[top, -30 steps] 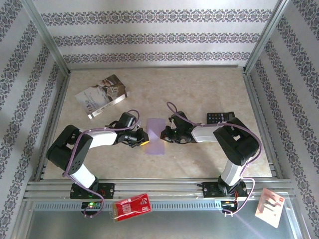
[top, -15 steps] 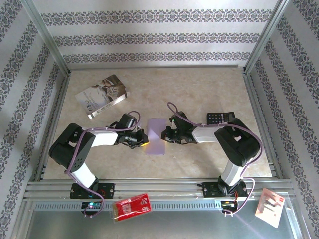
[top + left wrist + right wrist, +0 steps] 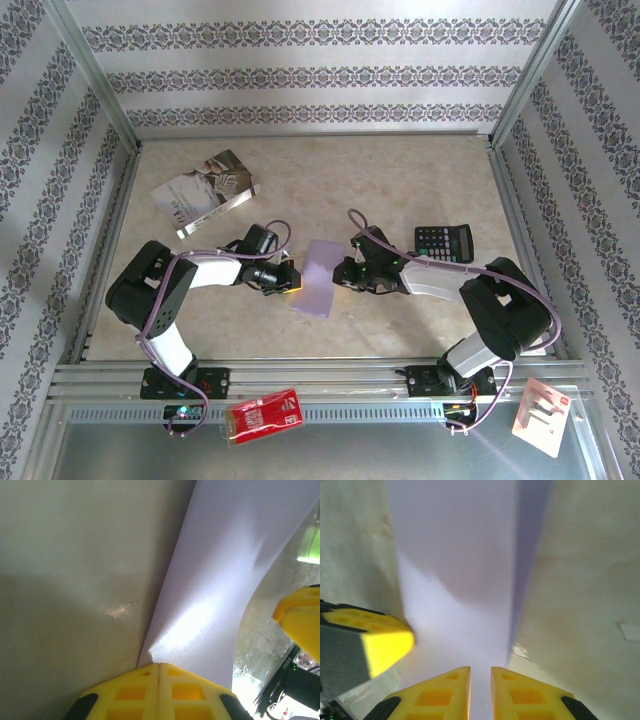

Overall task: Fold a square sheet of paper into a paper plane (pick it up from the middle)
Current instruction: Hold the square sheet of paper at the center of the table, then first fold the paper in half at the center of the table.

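The left gripper [image 3: 159, 671] has just clamped onto the edge of the square sheet of paper [image 3: 220, 575], which stretches ahead of its fingertips; the right gripper [image 3: 480, 680] opposite has loosened, jaws slightly parted; probably a handover before the next crease.

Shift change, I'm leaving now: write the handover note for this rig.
Left claw: shut on the paper's edge.
Right claw: fingers a slit apart near the opposite edge.
Paper: between both claws, apparently folded in half lengthwise.
Done: at most that first fold.
To do: nose and wing folds; no plane shape yet.
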Action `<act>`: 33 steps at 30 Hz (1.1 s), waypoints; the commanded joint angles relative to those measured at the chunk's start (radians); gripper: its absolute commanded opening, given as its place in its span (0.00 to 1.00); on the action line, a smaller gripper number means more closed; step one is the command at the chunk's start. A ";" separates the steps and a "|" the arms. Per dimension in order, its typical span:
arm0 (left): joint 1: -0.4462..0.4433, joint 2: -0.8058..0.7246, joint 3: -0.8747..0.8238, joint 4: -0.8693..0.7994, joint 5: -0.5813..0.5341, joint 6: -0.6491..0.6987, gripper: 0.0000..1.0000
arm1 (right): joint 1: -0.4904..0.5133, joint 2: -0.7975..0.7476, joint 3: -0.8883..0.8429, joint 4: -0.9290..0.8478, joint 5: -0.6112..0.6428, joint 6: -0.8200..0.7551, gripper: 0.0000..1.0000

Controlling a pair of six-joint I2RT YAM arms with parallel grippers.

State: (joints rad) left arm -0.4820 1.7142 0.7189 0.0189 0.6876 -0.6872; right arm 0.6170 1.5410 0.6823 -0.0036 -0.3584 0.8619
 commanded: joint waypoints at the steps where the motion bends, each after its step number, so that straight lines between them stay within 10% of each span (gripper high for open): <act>1: 0.002 0.057 -0.030 -0.150 -0.035 0.053 0.00 | 0.025 0.021 0.062 0.040 -0.044 -0.033 0.15; 7: 0.003 0.053 -0.040 -0.138 -0.037 0.039 0.00 | 0.065 0.130 0.166 0.083 -0.077 -0.026 0.00; 33: 0.003 0.077 -0.054 -0.198 -0.071 0.060 0.00 | 0.056 0.422 0.349 0.042 -0.024 -0.036 0.00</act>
State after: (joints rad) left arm -0.4767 1.7203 0.7177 0.0181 0.7036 -0.6647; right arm 0.6956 1.9293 1.0012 0.0860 -0.4393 0.8558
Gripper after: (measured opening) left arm 0.038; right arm 0.050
